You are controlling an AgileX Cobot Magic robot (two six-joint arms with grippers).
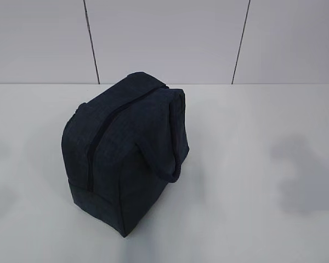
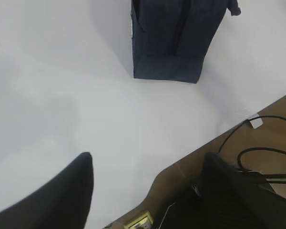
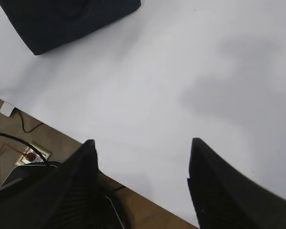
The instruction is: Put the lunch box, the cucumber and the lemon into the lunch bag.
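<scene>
Wrist views, near edge of the surface [image 1: 252,164]: my left claw [image 2: 148,191] and right claw [image 3: 142,181] hang spread wide, gripping nothing. Farther in, left of centre, the lunch bag [image 1: 126,159] stands alone, its top zipper apparently closed. Lunch box, cucumber and lemon appear nowhere; I judge them already packed inside and the task near its end, though the fabric hides any proof.

White table [image 1: 252,192], grey panelled wall [image 1: 170,38], floor cables [image 2: 257,152]
</scene>
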